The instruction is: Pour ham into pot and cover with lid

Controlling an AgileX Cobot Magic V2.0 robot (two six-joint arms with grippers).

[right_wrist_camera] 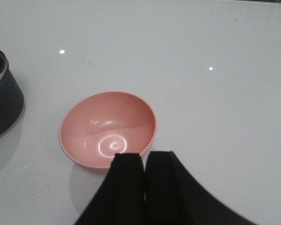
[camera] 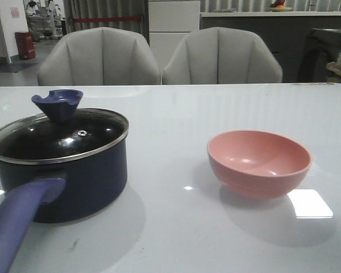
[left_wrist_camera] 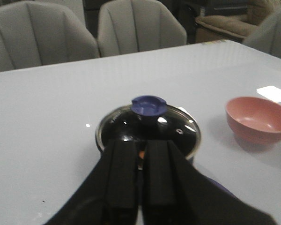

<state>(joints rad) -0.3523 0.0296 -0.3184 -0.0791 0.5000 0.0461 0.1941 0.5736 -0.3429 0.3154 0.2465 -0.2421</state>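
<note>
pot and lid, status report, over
Left gripper and right gripper shut, empty. Lid seated on pot. Pink bowl empty, upright beside it. Nothing obstructing.

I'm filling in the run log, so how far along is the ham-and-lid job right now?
It looks finished. The pink bowl is empty, and an orange speck shows through the glass in the left wrist view, likely the ham. The lid sits on the pot. Nothing is in hand: the left gripper and right gripper are both shut on nothing, clear of the objects. Nothing appears left.
</note>
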